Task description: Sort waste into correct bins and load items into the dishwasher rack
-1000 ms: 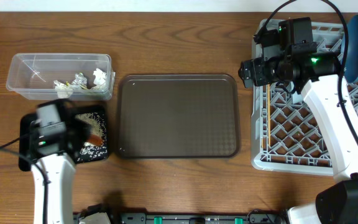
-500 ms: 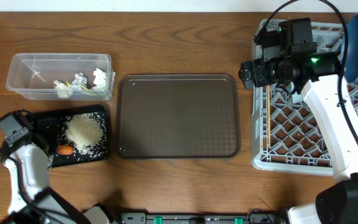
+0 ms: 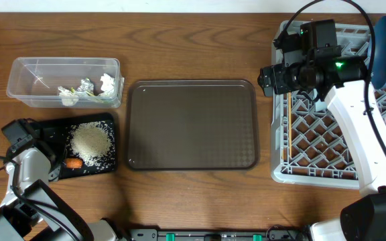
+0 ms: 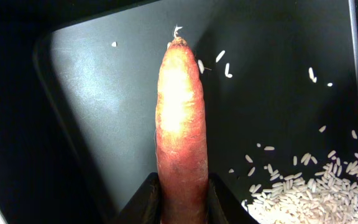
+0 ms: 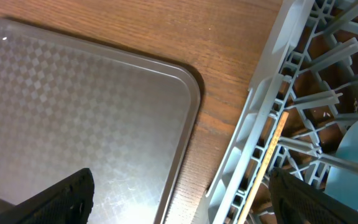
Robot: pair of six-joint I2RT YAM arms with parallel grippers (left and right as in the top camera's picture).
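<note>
The carrot (image 4: pixel 180 124) sits in the black tray (image 4: pixel 98 87) near a rounded corner. Its near end is pinched by the narrowly parted left gripper (image 4: pixel 182 196), a grip the overhead hides. Rice (image 3: pixel 90 142) is heaped just beside it, and the clear tub (image 3: pixel 32 70) lies beyond. The right gripper (image 5: pixel 185 199) gapes empty over the rack (image 5: pixel 253 124) edge and brown tray (image 5: pixel 73 106).

Orange carrot (image 4: pixel 180 118), pinched at one end, lies over the black tray (image 4: pixel 104 93) beside white rice (image 4: pixel 306 196).
</note>
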